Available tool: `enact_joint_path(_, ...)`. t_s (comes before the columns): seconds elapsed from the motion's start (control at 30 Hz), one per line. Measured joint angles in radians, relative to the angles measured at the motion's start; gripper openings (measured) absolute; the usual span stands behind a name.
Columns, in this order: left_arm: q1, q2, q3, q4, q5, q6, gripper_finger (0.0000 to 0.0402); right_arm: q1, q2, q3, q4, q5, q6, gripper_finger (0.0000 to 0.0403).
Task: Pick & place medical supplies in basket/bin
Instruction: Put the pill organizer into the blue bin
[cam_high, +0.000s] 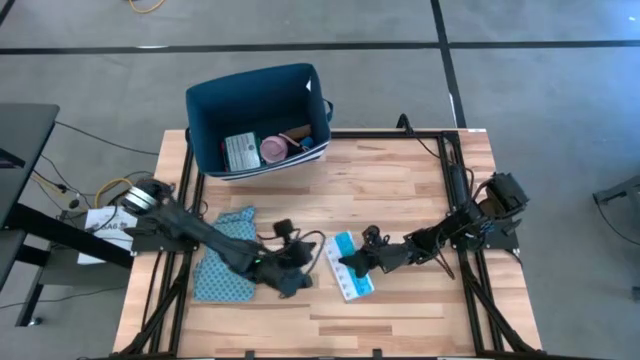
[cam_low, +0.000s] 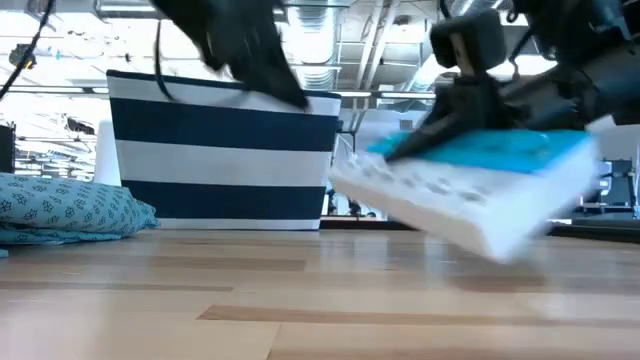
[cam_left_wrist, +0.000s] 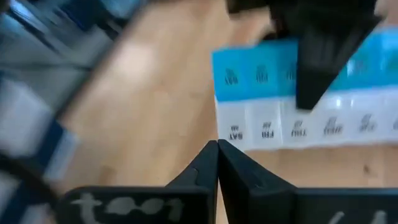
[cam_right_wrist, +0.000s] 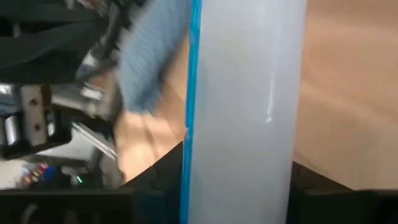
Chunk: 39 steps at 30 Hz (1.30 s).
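The right gripper (cam_high: 352, 265) pinches the light blue pill organiser (cam_high: 347, 264) by its top and bottom faces, just below the middle of the high view. In the low view the organiser (cam_low: 480, 180) hangs tilted above the table (cam_low: 300, 300). The left gripper (cam_high: 300, 280), its fingers (cam_left_wrist: 214, 171) pressed together, sits just left of it. The navy bin (cam_high: 255, 90) stands at the upper middle.
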Motion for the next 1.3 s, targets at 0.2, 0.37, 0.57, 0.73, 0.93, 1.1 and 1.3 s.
enact_joint_path(0.2, -0.097, -0.162, 0.001, -0.155, -0.272, -0.018, 0.0000, -0.059, 0.000, 0.000, 0.249, 0.013, -0.190, 0.0131)
enact_joint_path(0.37, -0.163, -0.250, 0.001, -0.294, -0.362, -0.120, 0.0000, -0.134, -0.003, 0.003, 0.634, -0.034, -0.409, 0.0139)
enact_joint_path(0.57, -0.213, -0.283, 0.001, -0.359, -0.382, -0.204, 0.0000, -0.291, -0.031, 0.104, 0.713, -0.099, -0.571, 0.0133)
enact_joint_path(0.73, -0.223, -0.277, 0.000, -0.369, -0.381, -0.230, 0.0000, -0.421, -0.029, 0.380, 0.288, -0.132, -0.763, 0.0135)
enact_joint_path(0.93, -0.242, -0.277, -0.029, -0.393, -0.388, -0.284, 0.0000, -0.556, -0.027, 0.798, -0.113, -0.140, -0.996, 0.0139)
enact_joint_path(1.1, -0.254, -0.277, -0.029, -0.432, -0.410, -0.314, 0.0000, -0.675, 0.045, 1.133, -0.549, -0.056, -1.084, 0.0133)
enact_joint_path(1.3, -0.263, -0.277, -0.029, -0.429, -0.510, -0.341, 0.0000, -0.744, 0.271, 1.318, -0.695, -0.133, -1.025, 0.0140)
